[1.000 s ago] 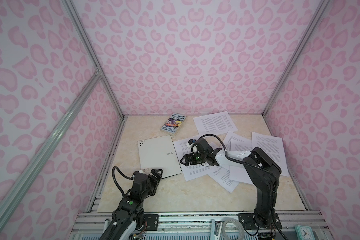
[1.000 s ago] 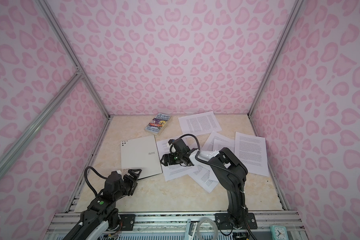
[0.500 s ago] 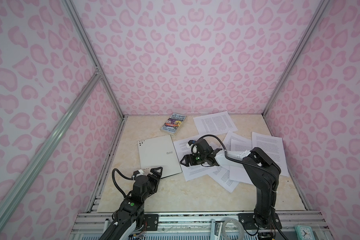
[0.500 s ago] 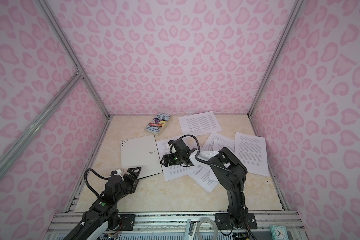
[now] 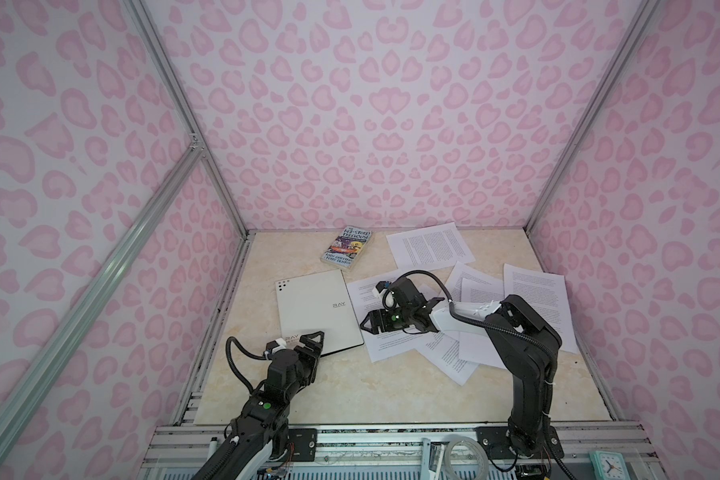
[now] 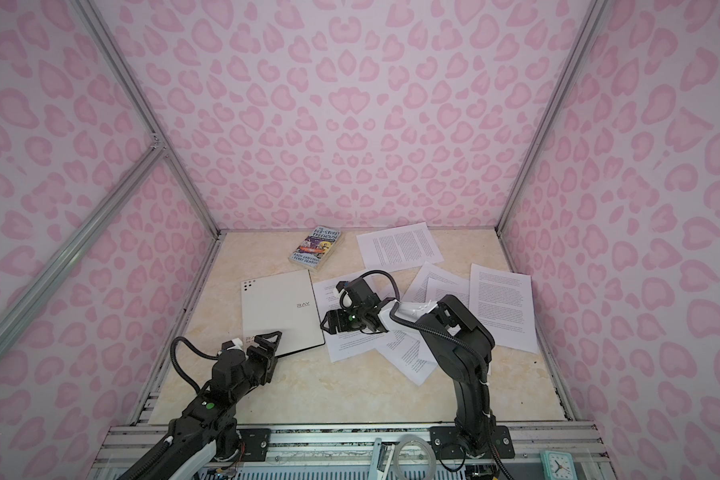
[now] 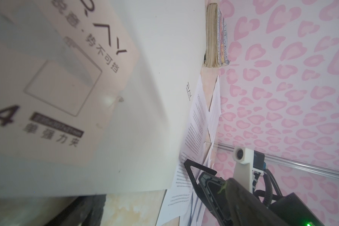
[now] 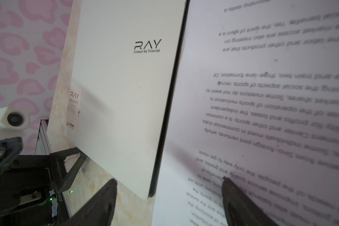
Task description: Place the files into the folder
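with 12 o'clock at the back wall [image 5: 371, 124], the folder [image 5: 316, 309] lies on the table [image 5: 350, 395]. the book [image 5: 347, 248] sits at its 1 o'clock. the files [image 5: 535, 307] fan out overlapping at its 3 o'clock, the nearest sheet [image 5: 391, 347] just beside its edge; one sheet [image 5: 429, 245] lies apart at 2 o'clock. the left gripper [image 5: 305, 336] is over its 7 o'clock edge, the right gripper [image 8: 169, 182] over its 4 o'clock corner.

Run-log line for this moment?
silver-white RAY folder: closed, flat | printed white paper sheets: loose beside it | left gripper: open, at folder's near edge | right gripper: open, straddling folder's near-right corner
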Motion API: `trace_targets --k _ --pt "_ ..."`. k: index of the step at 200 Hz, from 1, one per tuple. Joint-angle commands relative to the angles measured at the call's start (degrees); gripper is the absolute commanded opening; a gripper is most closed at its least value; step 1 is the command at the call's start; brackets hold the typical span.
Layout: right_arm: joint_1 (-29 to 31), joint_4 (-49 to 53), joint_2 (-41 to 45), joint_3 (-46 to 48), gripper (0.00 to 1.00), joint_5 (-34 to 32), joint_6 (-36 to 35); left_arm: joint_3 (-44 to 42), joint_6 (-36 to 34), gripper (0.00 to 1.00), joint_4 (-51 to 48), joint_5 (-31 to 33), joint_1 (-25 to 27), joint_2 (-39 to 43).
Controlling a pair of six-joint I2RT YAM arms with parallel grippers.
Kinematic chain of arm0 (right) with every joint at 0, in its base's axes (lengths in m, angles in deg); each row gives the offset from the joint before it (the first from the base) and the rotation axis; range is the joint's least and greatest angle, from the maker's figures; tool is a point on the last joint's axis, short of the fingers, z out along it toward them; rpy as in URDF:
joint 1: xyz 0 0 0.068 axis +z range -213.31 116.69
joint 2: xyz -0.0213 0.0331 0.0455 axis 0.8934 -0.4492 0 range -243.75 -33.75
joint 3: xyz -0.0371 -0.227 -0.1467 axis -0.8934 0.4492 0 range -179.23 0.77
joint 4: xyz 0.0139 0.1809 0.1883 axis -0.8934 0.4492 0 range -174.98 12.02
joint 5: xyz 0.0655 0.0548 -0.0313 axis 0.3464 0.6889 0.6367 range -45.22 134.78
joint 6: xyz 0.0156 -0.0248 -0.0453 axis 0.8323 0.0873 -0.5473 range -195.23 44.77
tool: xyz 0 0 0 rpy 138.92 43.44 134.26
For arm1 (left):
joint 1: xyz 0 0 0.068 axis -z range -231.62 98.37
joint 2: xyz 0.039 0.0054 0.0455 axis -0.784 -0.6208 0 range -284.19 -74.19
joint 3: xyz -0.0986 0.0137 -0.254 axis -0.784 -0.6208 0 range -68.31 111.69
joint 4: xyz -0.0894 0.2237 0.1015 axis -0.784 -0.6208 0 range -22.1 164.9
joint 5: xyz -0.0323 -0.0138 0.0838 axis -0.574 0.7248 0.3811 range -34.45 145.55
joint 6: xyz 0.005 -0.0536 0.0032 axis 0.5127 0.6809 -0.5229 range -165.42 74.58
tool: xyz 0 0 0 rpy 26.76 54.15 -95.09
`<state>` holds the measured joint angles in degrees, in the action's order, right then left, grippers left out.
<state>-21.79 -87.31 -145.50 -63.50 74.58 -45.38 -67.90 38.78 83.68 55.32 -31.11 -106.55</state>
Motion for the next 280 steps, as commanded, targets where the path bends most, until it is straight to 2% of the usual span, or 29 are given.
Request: trace_targets --k 1,36,117,202,243,280 --pt "0.09 -1.45 -0.33 0.29 0.84 0.52 0.04 -3.33 -0.05 0.96 6.71 1.40 0.09 -2.33" --pt "0.09 -1.28 -0.19 0.20 0.84 0.70 -0.36 -1.61 -1.86 0.96 8.65 1.12 0.22 -5.43" --pt "1.63 0.77 -1.35 -4.44 0.84 3.13 -0.90 -0.40 -3.26 0.96 5.64 1.81 0.33 -0.25" --pt "2.42 -3.92 -6.83 -8.23 0.84 6.94 5.97 -0.42 -3.56 0.96 5.29 1.63 0.36 0.63" --pt "2.78 -7.50 -9.31 -9.13 0.79 8.88 9.53 -0.67 -3.56 0.96 5.37 1.72 0.33 0.80" --pt "2.70 -10.91 -10.66 -9.16 0.70 9.84 12.37 -0.63 -3.70 0.96 5.20 1.68 0.32 0.70"
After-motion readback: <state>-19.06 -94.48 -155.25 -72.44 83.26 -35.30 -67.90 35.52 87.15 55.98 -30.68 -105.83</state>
